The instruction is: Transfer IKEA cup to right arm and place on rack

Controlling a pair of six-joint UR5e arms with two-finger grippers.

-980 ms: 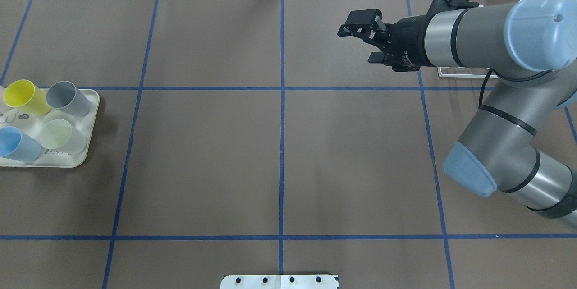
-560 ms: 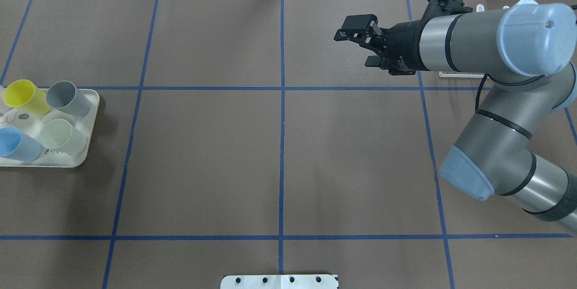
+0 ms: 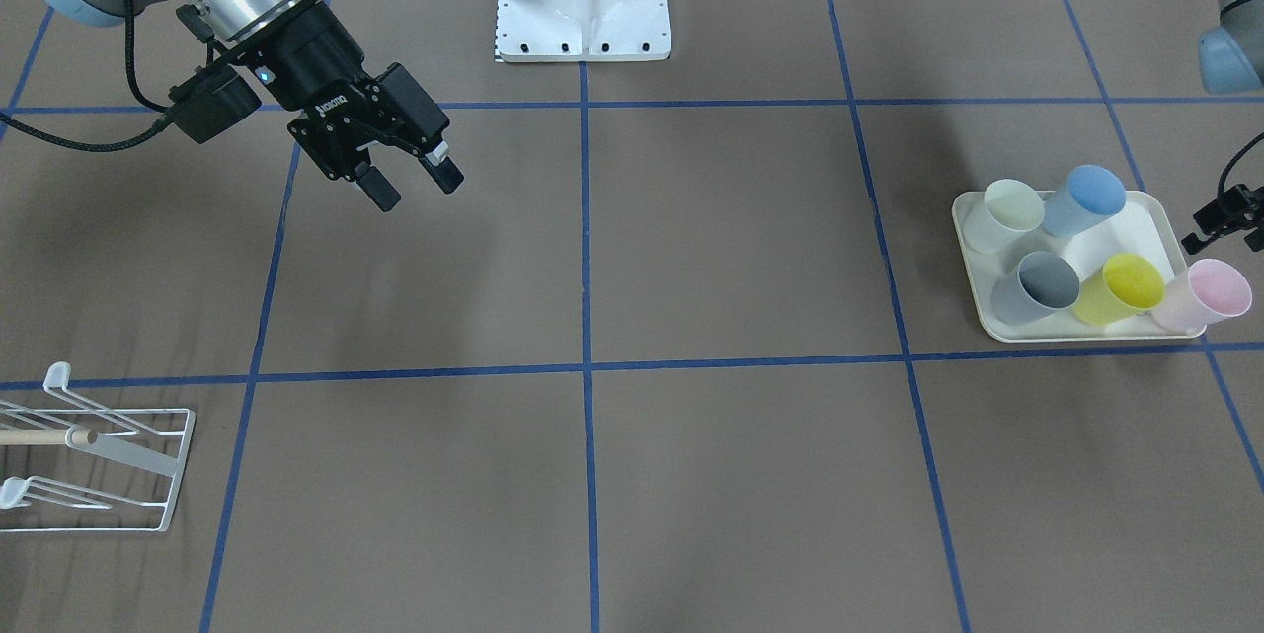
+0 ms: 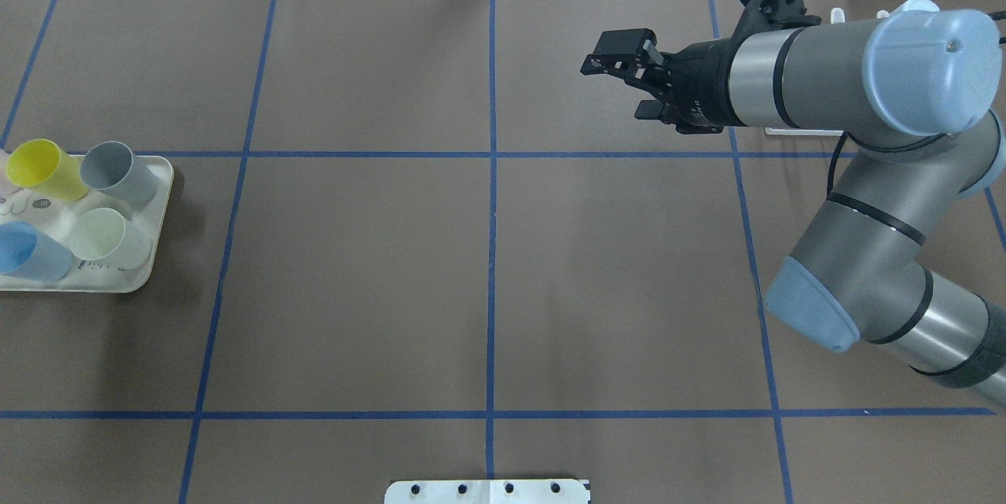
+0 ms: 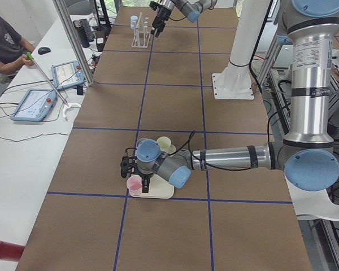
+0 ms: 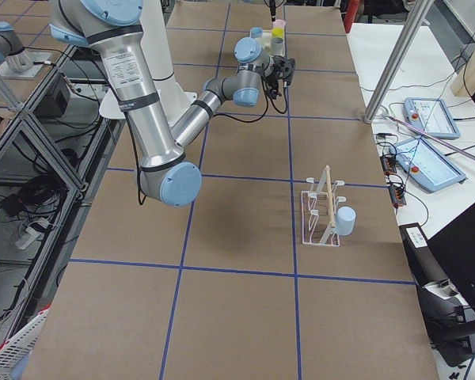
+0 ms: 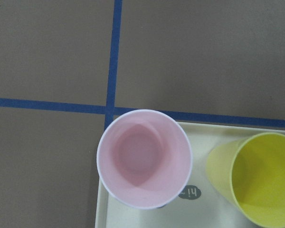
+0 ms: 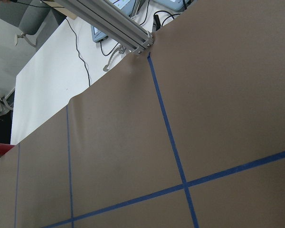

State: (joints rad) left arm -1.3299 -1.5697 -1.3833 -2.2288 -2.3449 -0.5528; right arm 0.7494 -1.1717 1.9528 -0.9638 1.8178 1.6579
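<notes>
the pink cup (image 7: pixel 145 159) is pale and smooth, its mouth open upward. it stands upright on a corner of the cream tray (image 3: pixel 1116 236), just beside the yellow cup (image 7: pixel 261 178). the left gripper (image 3: pixel 1223 218) hangs directly above it, and its fingers are fully parted. the right gripper (image 3: pixel 417 190) is well apart from the tray, with its fingers spread, holding and touching nothing. the white rack (image 3: pixel 99 460) stands at the table's other end.

This is a robot lab. Big robot arms (image 5: pixel 311 68) stand at a tabletop (image 4: pixel 354 292) marked with blue tape lines (image 4: pixel 491 252), and control tablets (image 5: pixel 34 104) lie close by.
</notes>
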